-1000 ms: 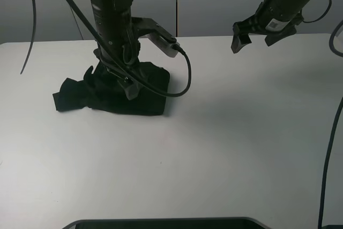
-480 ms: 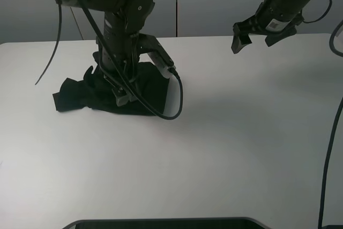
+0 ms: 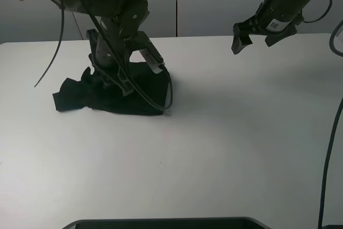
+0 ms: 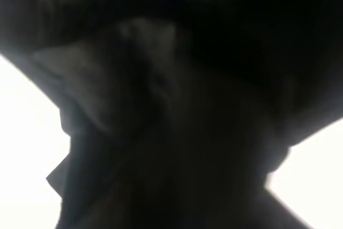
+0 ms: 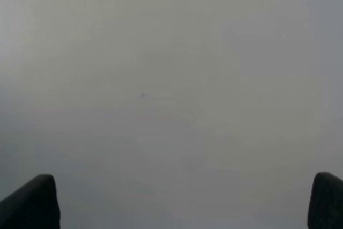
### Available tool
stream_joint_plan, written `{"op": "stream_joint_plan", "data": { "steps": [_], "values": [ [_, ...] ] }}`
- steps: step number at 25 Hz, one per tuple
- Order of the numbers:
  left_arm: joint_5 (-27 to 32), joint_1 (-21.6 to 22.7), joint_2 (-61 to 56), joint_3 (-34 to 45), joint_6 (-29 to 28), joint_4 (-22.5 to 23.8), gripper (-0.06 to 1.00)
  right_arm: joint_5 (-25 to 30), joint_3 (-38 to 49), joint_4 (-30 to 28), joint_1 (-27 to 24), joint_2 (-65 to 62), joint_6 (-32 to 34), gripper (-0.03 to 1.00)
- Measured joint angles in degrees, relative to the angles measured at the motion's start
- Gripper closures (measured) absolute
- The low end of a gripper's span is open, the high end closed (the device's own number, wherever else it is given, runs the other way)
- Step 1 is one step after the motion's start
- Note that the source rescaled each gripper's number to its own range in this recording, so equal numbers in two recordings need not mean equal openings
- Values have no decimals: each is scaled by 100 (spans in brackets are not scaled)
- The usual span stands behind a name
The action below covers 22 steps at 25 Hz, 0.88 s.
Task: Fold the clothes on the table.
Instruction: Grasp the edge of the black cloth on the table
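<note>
The black T-shirt (image 3: 115,94) is lying bunched in a low heap on the left half of the white table (image 3: 214,148), nearer the far edge than the near one, with one crumpled lobe trailing toward the left. It is reading as soft, light cotton: it will be draping and sagging from wherever it is pinched, sliding easily over the smooth tabletop, and giving no stiffness to push against. A sensible hold would be on an outer hem or a sleeve edge, so that a single layer is peeling off the heap rather than a thick wad.

The left gripper (image 3: 115,76) is hanging over the middle of the heap, its fingertips above the folds. In the left wrist view dark cloth (image 4: 161,132) is filling almost the whole picture, so the jaws are not showing at all; I cannot tell whether they are closed on fabric or standing apart.

The right gripper (image 3: 256,35) is hanging high over the far right of the table, well apart from the shirt, jaws spread and holding nothing; its fingertips (image 5: 32,202) are framing bare table.

The printed chest and neck label are not visible in the crumple.
</note>
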Motion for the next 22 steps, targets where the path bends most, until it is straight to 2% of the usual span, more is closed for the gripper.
{"op": "stream_joint_plan", "data": {
  "steps": [1,3,9,15,17,18,20,21,22],
  "values": [
    [28,89,0,0,-10,4,86,0,0,0,0,0,0,-3],
    [112,268,0,0,-36,4,93,0,0,0,0,0,-16,-3],
    [172,708,0,3,-218,4,94,0,0,0,0,0,-26,-3],
    [172,1129,0,3,-974,-173,91,0,0,0,0,0,-84,-3],
    [175,1315,0,13,-1033,-398,78,0,0,0,0,0,-84,-3],
    [186,1382,0,13,-1052,-521,67,0,0,0,0,0,-84,-3],
    [200,1513,0,13,-1072,-611,38,0,0,0,0,0,-96,-3],
    [200,1537,0,13,-1082,-621,18,0,0,0,0,0,-109,-3],
    [200,1537,0,13,-1082,-558,4,0,0,0,0,0,-125,-3]
  ]
}}
